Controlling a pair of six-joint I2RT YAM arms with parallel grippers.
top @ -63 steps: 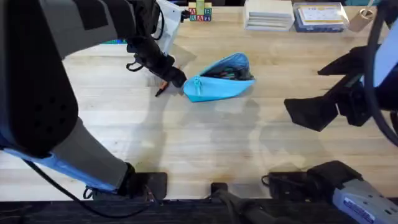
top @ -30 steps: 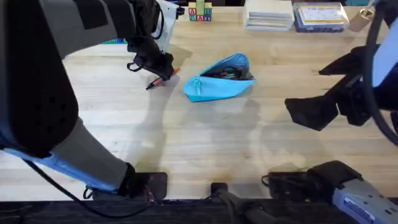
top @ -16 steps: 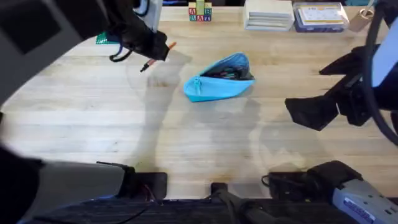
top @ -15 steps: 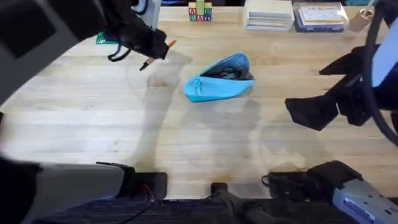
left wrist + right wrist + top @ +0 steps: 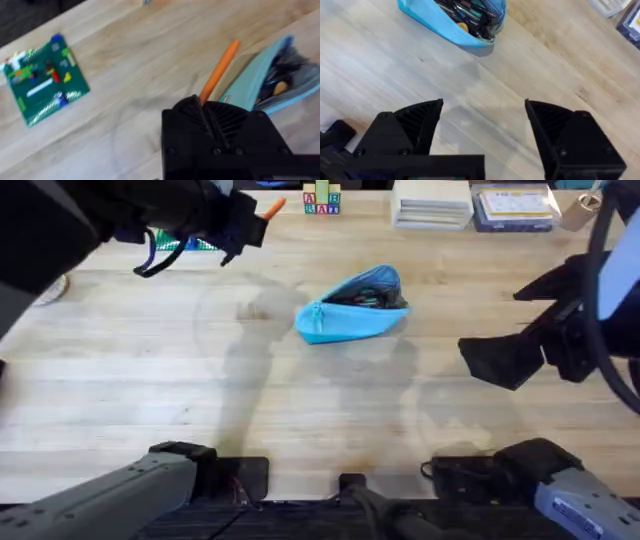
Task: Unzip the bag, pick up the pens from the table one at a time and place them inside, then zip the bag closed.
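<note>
Orange pen (image 5: 218, 71) is pinched in the left tool (image 5: 206, 116), lifted clear of the desk (image 5: 320, 410), up and to the far left of the bag (image 5: 352, 306). Grip is taken near the middle; the shaft sticks out past the fingers on both sides.

Bag lies mid-desk, zipper open, mouth gaping, dark contents seen inside (image 5: 470, 17). Right tool (image 5: 482, 131) is spread wide and empty, held above the desk on the near right side of the bag, well apart from it.

Risks judged from here:
- Pen could pivot or slip in the mid-shaft pinch during the carry.
- Free end could catch the bag's rim, so the soft bag is pushed along or its mouth folded shut; nothing is holding the bag.
- If released too high or off-centre, the pen could bounce off the contents and roll onto the desk.
</note>
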